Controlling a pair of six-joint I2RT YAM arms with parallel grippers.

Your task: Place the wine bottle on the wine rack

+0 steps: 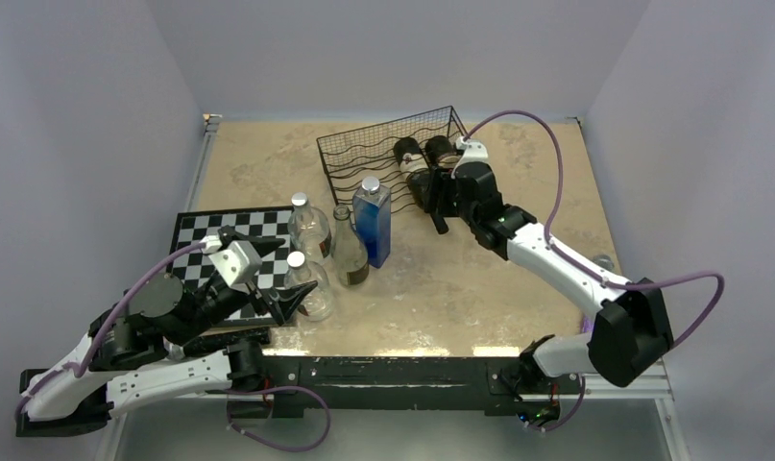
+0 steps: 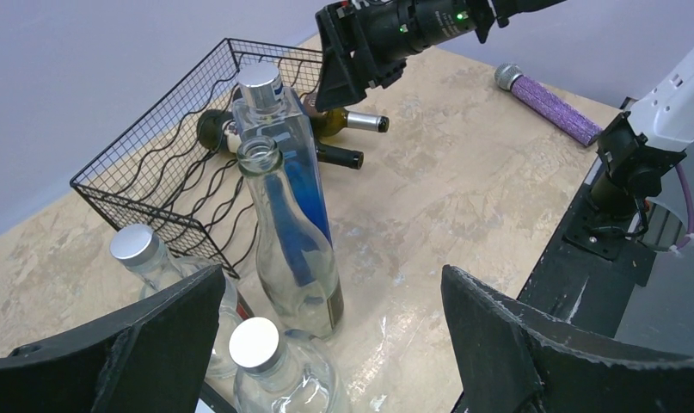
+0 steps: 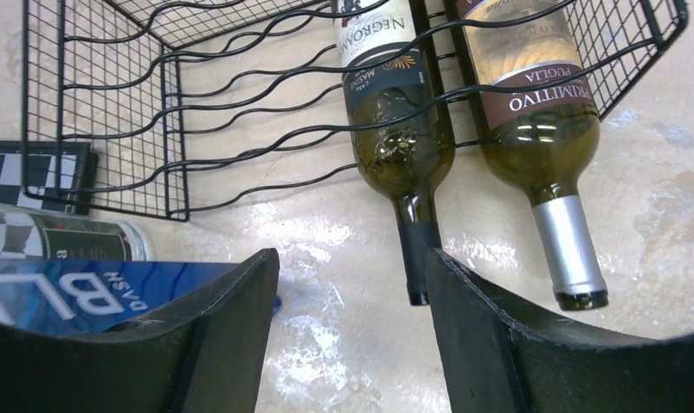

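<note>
The black wire wine rack (image 1: 383,154) stands at the back of the table. Two dark green wine bottles lie in its right end with their necks sticking out toward me: one with a black cap (image 3: 399,129) and one with a silver cap (image 3: 541,129). My right gripper (image 3: 352,284) is open and empty just in front of the necks, and the black-capped neck is next to its right finger (image 3: 515,344). It also shows in the top view (image 1: 439,200). My left gripper (image 2: 330,284) is open and empty over the upright bottles at the front left.
A blue square bottle (image 1: 372,221), an uncapped clear bottle (image 1: 348,248) and two capped clear bottles (image 1: 308,226) (image 1: 308,283) stand beside a chessboard (image 1: 205,240). A purple glitter microphone (image 2: 549,103) lies at the table's right side.
</note>
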